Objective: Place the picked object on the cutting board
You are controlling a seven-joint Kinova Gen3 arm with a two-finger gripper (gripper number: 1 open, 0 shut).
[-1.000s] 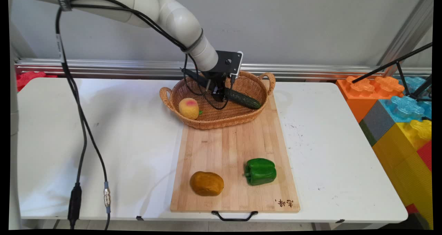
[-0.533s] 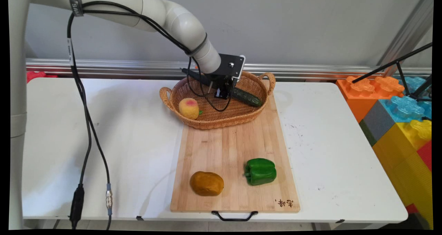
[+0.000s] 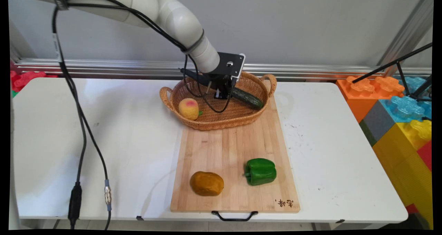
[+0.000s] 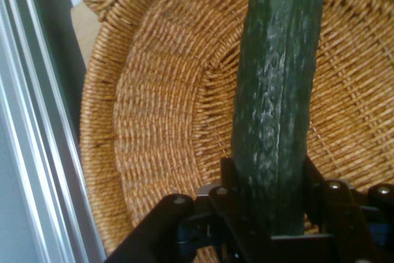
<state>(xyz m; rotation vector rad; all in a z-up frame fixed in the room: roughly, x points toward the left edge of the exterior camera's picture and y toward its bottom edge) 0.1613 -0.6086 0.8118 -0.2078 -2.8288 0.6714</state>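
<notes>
robot lab, white table [image 3: 121, 131], giant toy bricks [image 3: 397, 107] (bright colours), aluminium rail [image 3: 103, 67] along wall

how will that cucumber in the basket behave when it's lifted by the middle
The cucumber looks straight and stiff, so it probably won't droop. The claw grips it near the middle with both ends sticking out, so it may pivot or sag downward. Its round, slightly glossy skin might slip between the fingers, or roll inside the basket if released.

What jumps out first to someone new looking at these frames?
The black gripper is down inside the wicker basket at the far end of the cutting board, its fingers shut on a dark green cucumber. A peach lies in the basket's left part. Nearer the camera, a green pepper and a potato sit on the board.
</notes>
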